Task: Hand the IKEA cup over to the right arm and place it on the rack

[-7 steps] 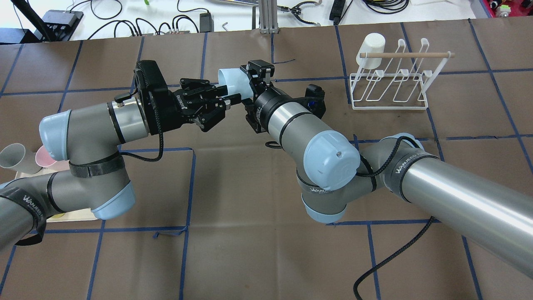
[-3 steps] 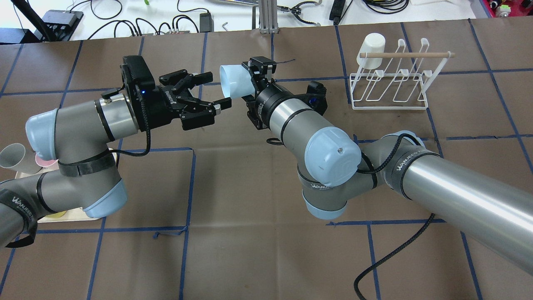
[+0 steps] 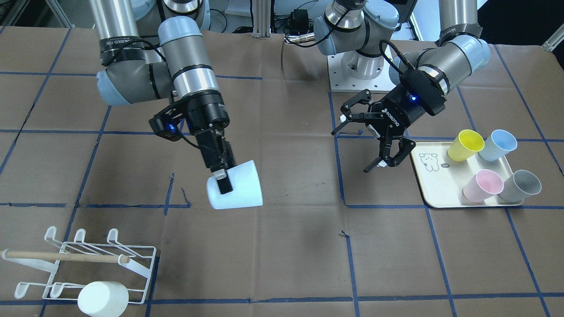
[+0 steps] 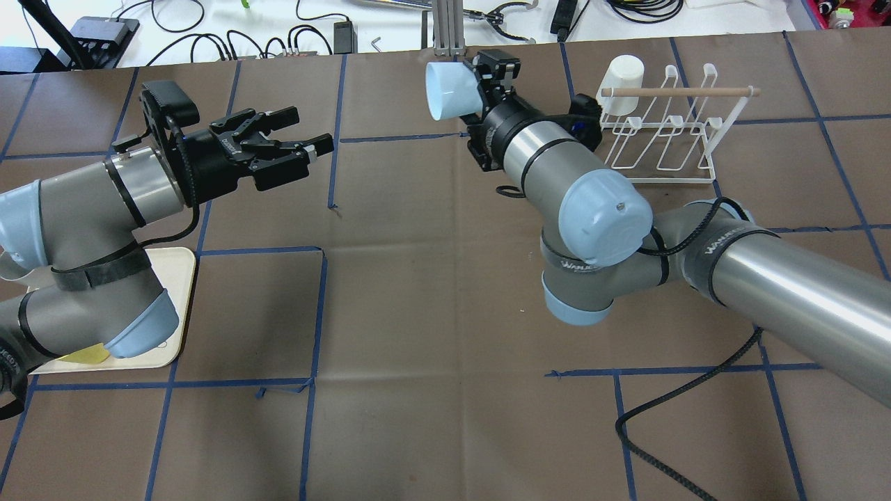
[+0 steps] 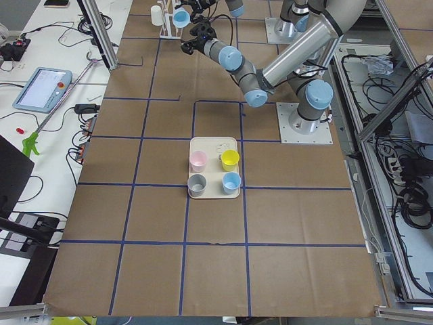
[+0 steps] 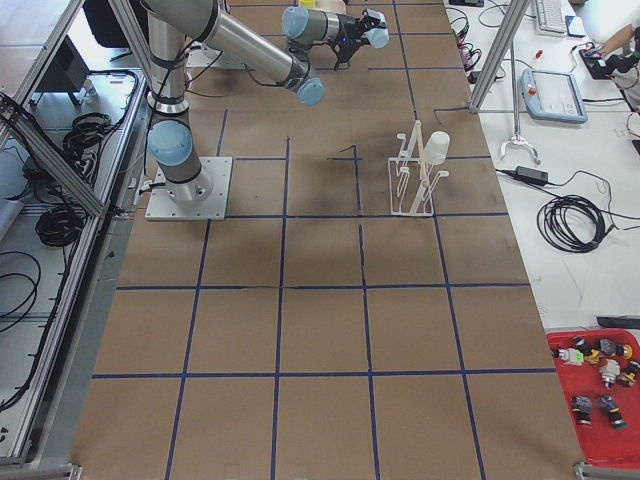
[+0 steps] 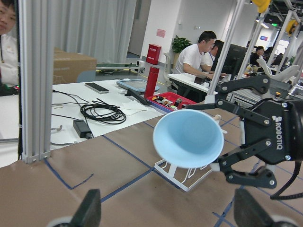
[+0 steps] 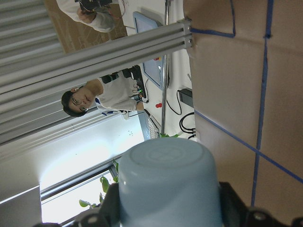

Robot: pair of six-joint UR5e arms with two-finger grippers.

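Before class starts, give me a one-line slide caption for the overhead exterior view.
Right end effector holds a blue cup near the rack; left end effector open.

Robotics lab, taped paper-covered table (image 4: 418, 313), aluminium frame (image 7: 33, 80), cables (image 7: 102, 113), staffed desks (image 7: 185, 79)

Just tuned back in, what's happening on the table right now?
The right gripper holds the IKEA cup, pale blue, on its side in the air, short of the rack. The left gripper is open and empty, clear of that cup, near the tray. The handover looks done; placing is not. A white cup already sits on the rack. The tray carries a yellow cup, a blue cup, a pink cup and a grey cup.
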